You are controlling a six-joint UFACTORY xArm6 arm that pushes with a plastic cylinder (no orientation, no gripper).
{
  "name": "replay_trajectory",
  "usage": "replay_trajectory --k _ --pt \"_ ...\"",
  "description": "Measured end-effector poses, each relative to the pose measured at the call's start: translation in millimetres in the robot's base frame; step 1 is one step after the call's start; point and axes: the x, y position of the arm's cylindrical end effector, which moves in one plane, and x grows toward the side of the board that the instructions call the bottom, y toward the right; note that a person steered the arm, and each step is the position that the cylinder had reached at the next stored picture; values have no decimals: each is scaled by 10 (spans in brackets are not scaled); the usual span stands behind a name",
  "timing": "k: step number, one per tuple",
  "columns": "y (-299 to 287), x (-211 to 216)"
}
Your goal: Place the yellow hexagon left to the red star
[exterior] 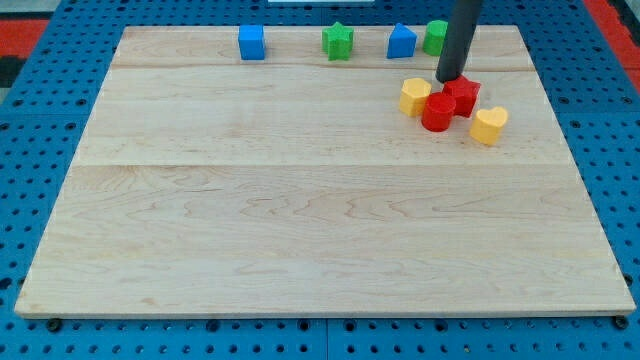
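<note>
The yellow hexagon (415,97) lies near the view's top right, touching the left side of a red cylinder (437,112). The red star (462,95) sits just right of the hexagon and above-right of the cylinder, touching it. My tip (450,79) is at the upper left edge of the red star, between star and hexagon, slightly above both. A yellow heart-shaped block (489,125) lies to the lower right of the star.
Along the board's top edge stand a blue cube (251,42), a green star (338,41), a blue triangular block (401,42) and a green block (435,36) partly hidden by the rod. The wooden board (300,220) rests on a blue perforated table.
</note>
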Motion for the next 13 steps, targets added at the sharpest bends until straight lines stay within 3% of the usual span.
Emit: replay_trajectory --k 3,5,10,13 --pt "104 134" --pt "100 -89" --pt "-802 29" --pt "-732 117"
